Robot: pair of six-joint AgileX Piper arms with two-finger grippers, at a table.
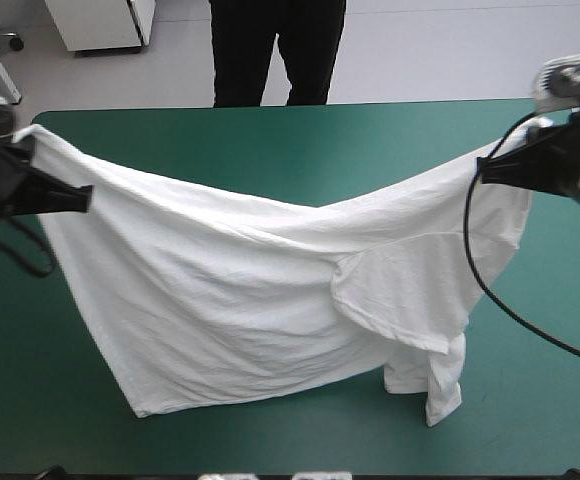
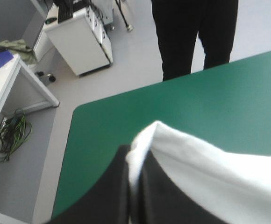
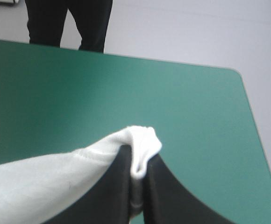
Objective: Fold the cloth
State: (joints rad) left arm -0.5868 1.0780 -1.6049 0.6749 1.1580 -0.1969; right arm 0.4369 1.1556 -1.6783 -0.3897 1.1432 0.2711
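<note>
High view: both arms cut off at the frame edges. Holding the T-shirt aloft, long axis left to right over the teal-green worktop, lower edge and one sleeve sagging to the cover.
Left wrist view: left pincer clamped narrow on a white fold, rest of shirt partly in frame.
Right wrist view: right pincer pinching a bunched corner, far right worktop corner ahead

Looks like a robotics lab, not a home or office. Teal-green covered bench with left claw and right claw reaching in from either side. Bare grey floor, plain white cabinet, white side table, loose cables coiled on the floor by its leg.
</note>
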